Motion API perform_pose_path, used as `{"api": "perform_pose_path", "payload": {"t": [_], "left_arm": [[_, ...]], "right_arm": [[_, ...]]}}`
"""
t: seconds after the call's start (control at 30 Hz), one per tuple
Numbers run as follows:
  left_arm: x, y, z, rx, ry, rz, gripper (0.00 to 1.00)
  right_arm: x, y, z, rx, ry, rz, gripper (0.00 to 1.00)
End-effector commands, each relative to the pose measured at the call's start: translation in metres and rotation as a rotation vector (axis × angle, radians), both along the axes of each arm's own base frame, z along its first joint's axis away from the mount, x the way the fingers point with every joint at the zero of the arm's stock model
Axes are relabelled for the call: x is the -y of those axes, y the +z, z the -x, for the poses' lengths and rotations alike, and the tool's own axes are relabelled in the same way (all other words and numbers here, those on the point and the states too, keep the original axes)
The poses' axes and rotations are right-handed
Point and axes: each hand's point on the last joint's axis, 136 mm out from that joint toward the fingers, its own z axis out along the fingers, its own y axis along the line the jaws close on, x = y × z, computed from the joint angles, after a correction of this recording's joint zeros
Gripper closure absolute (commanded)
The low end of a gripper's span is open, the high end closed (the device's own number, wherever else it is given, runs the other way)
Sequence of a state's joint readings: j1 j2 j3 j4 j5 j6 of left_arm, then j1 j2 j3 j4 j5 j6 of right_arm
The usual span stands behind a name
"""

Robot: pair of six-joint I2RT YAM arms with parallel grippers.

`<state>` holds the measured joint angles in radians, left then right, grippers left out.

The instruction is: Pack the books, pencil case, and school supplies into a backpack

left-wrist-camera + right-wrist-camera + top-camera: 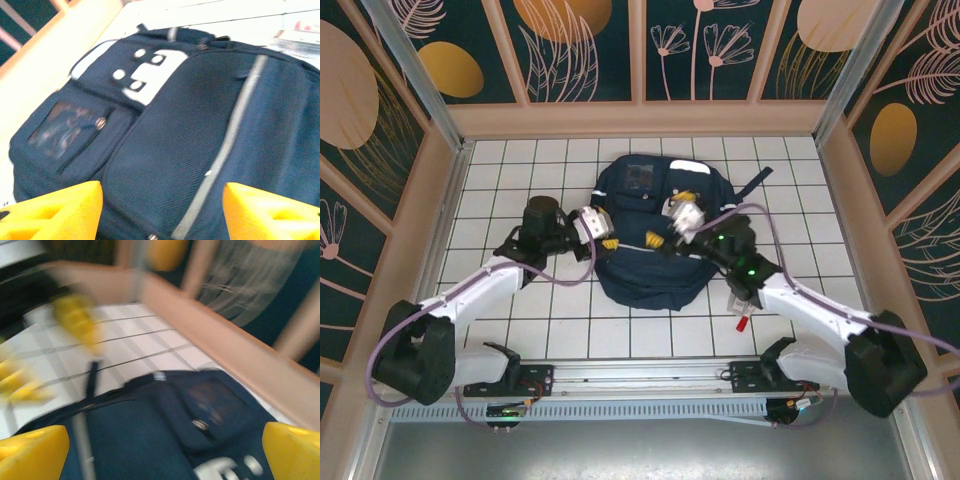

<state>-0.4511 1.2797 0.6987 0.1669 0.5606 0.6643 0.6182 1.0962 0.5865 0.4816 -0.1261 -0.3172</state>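
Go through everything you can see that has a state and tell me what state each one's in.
Backpack: lying flat, front face up.
Left claw: open, empty, over the backpack.
Right claw: open, empty, over the backpack.
Red-and-white pen: lying on the table, not packed.

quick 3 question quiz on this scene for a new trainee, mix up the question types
1. True or false: the navy backpack stands upright against the back wall.
2. What marks the backpack's front in the left wrist view? A) a white patch B) a red logo C) a green buckle
3. Fill in: the left gripper and right gripper both have their jaws ____.

Key: 1 false, it lies flat on the table; 2 A; 3 open.
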Motion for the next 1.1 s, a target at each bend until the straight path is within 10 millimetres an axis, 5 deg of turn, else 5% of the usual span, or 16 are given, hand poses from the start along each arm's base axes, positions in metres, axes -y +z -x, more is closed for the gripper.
{"api": "perform_pose_path", "payload": {"t": [0.0, 0.03, 0.1, 0.43, 0.47, 0.6, 0.67, 0.73, 0.77, 0.83, 0.93, 1.07], "left_arm": [[0.005, -0.045, 0.022, 0.047, -0.136, -0.178, 0.37], [0.008, -0.052, 0.019, 0.071, -0.145, -0.229, 0.37], [0.013, -0.064, 0.012, 0.097, -0.151, -0.308, 0.37], [0.013, -0.102, -0.028, 0.069, -0.130, -0.503, 0.48], [0.013, -0.104, -0.027, 0.070, -0.145, -0.513, 0.51], [0.021, -0.095, -0.019, 0.021, -0.195, -0.481, 0.88], [0.025, -0.080, -0.010, 0.016, -0.222, -0.439, 0.89], [0.025, -0.065, 0.003, 0.040, -0.253, -0.399, 0.76], [0.024, -0.059, 0.012, 0.061, -0.278, -0.385, 0.60], [0.025, -0.055, 0.024, 0.103, -0.303, -0.372, 0.47], [0.025, -0.061, 0.035, 0.117, -0.316, -0.388, 0.42], [0.018, -0.081, 0.033, 0.063, -0.298, -0.443, 0.40]], "right_arm": [[0.098, 0.013, -0.035, -0.240, -0.569, -0.416, 0.01], [0.133, 0.005, -0.040, -0.313, -0.740, -0.504, 0.01], [0.151, -0.006, -0.039, -0.388, -0.776, -0.501, 0.01], [0.148, -0.033, -0.023, -0.599, -0.754, -0.362, 0.04], [0.146, -0.036, -0.021, -0.616, -0.743, -0.356, 0.05], [0.151, -0.055, -0.007, -0.702, -0.769, -0.341, 0.07], [0.169, -0.069, 0.000, -0.767, -0.879, -0.328, 0.07], [0.178, -0.082, 0.008, -0.849, -0.907, -0.304, 0.06], [0.174, -0.089, 0.012, -0.895, -0.878, -0.292, 0.08], [0.157, -0.099, 0.020, -0.982, -0.765, -0.285, 0.15], [0.134, -0.115, 0.029, -1.109, -0.669, -0.317, 0.20], [0.080, -0.132, 0.041, -1.312, -0.425, -0.442, 0.31]]}}
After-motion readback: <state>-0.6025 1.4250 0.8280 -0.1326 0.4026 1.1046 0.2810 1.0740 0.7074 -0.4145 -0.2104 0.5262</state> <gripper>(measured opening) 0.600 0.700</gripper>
